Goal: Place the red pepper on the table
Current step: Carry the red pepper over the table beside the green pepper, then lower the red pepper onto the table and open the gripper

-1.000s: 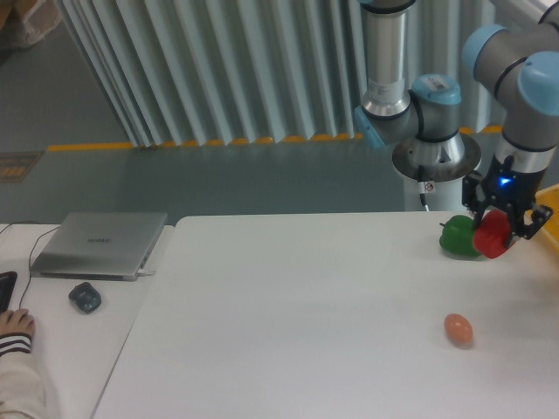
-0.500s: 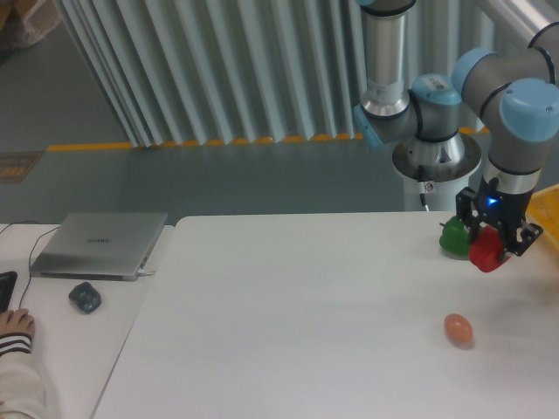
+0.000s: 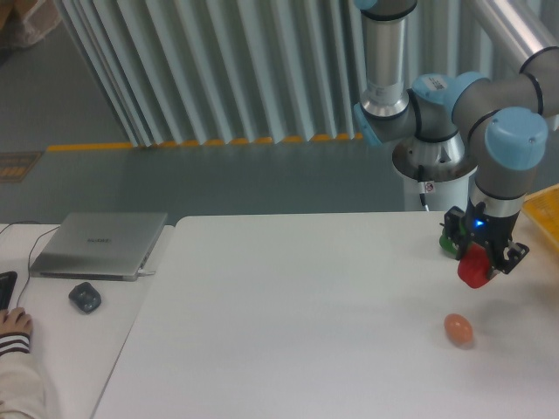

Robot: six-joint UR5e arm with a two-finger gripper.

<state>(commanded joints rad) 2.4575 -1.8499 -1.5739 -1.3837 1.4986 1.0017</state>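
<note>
The red pepper (image 3: 472,269) hangs well above the white table (image 3: 288,323) near its right side, and my gripper (image 3: 478,260) is shut on it from above. Only its lower red body shows below the fingers. The pepper sits a short way above and to the right of the orange-brown egg-shaped object (image 3: 458,329). The pepper does not touch the tabletop.
A green pepper (image 3: 449,241) lies behind the gripper, mostly hidden by it. A yellow bin edge (image 3: 543,209) shows at far right. On the left desk are a silver laptop (image 3: 100,243), a dark mouse (image 3: 85,298) and a person's hand (image 3: 16,325).
The gripper has carried the red pepper leftward and downward, away from the yellow bin and past the green pepper, toward the egg-shaped object.
</note>
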